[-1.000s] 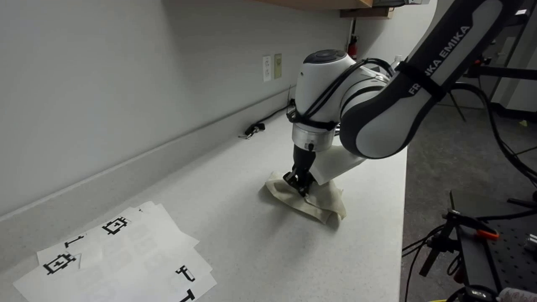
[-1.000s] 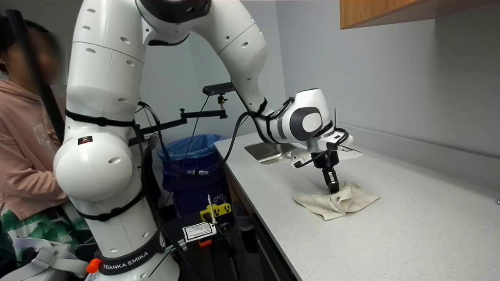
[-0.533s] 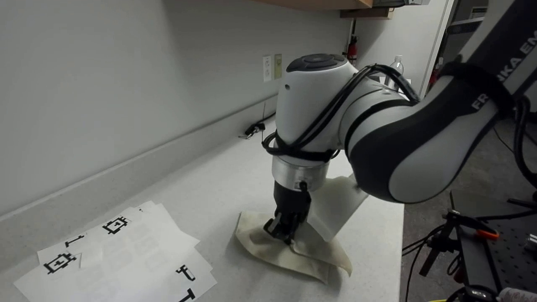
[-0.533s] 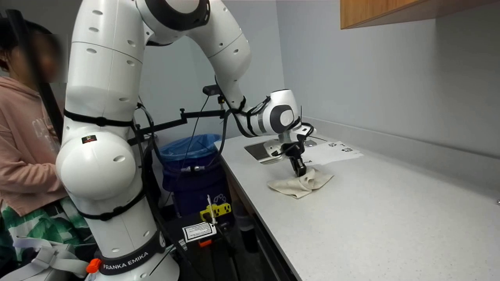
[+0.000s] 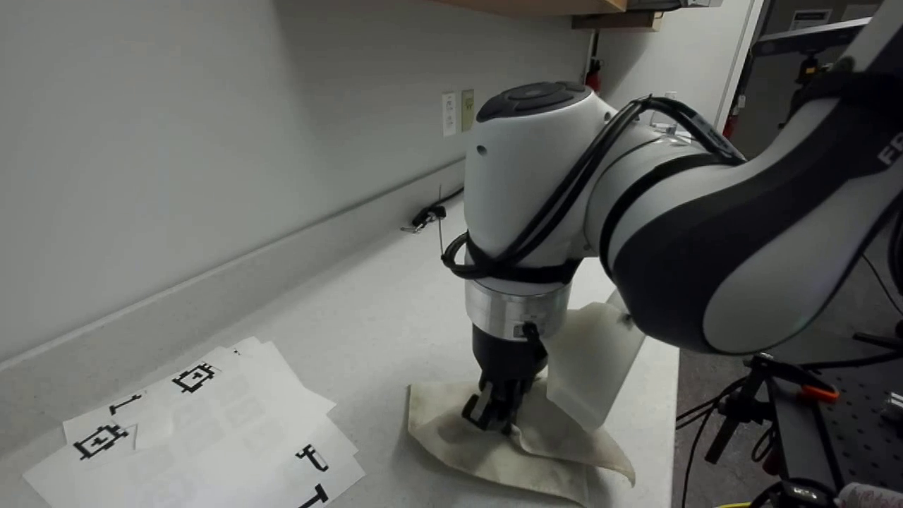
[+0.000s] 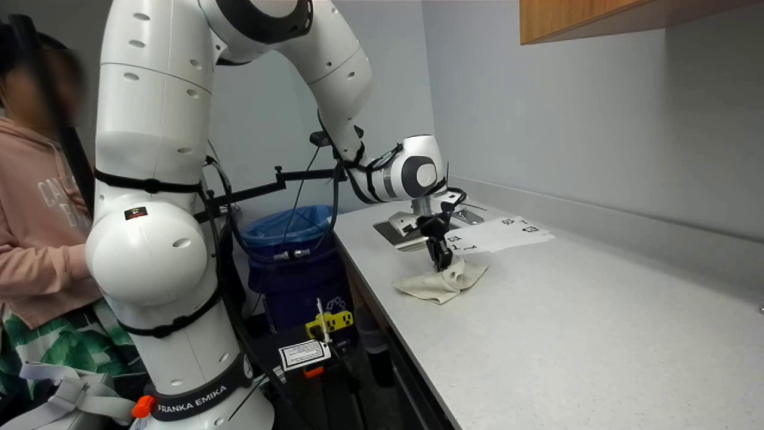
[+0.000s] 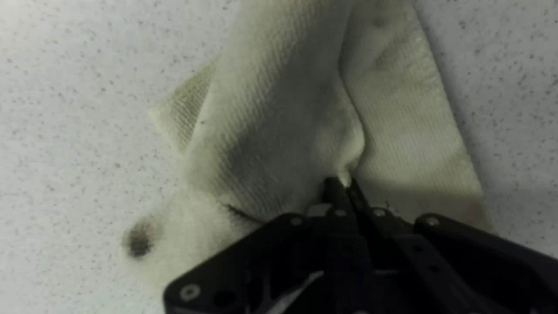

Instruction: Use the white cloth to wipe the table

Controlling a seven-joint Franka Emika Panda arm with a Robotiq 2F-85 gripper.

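Observation:
The white cloth [image 5: 487,458] is cream, wrinkled and stained. It lies spread and folded on the white table [image 5: 353,331], near the front edge. It also shows in an exterior view [image 6: 439,288]. My gripper [image 5: 494,420] points down at the middle of the cloth and also shows in an exterior view [image 6: 443,264]. In the wrist view my gripper's fingertips [image 7: 344,181] are close together with a fold of the cloth [image 7: 283,131] pinched between them. The cloth rests on the speckled table [image 7: 87,109]. Its underside is hidden.
White sheets with black markers [image 5: 226,423] lie beside the cloth, also seen in an exterior view [image 6: 501,234]. A sink [image 6: 394,234] is near them. A black cable [image 5: 429,214] lies by the wall. A wooden cabinet [image 6: 597,21] hangs above. A person [image 6: 36,239] stands behind the arm.
My gripper has dragged the cloth along the table toward the sheets and the sink. In the last half second the move is smaller, with a slight shift toward the front edge. The grip stays shut.

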